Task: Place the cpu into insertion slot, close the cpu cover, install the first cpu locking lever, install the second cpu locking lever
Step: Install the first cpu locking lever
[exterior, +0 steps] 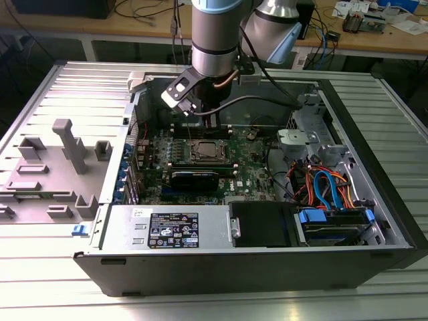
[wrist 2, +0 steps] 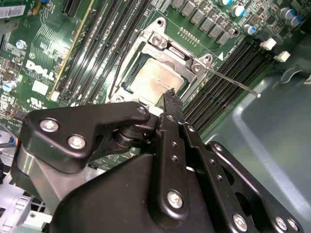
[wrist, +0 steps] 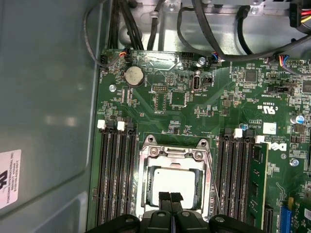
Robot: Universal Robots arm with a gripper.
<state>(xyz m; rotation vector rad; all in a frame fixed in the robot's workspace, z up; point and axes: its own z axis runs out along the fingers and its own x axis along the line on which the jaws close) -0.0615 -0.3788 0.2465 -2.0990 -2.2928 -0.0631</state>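
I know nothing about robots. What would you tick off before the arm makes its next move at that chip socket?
1. cpu seated in the insertion slot: ok.
2. cpu cover lying flat around the chip: ok.
3. One locking lever latched: not ok; it sticks out over the memory slots.
4. Other lever latched: cannot tell.
5. gripper shut and empty, above the cpu: ok.
6. Fingertips clear of the chip's top: cannot tell.
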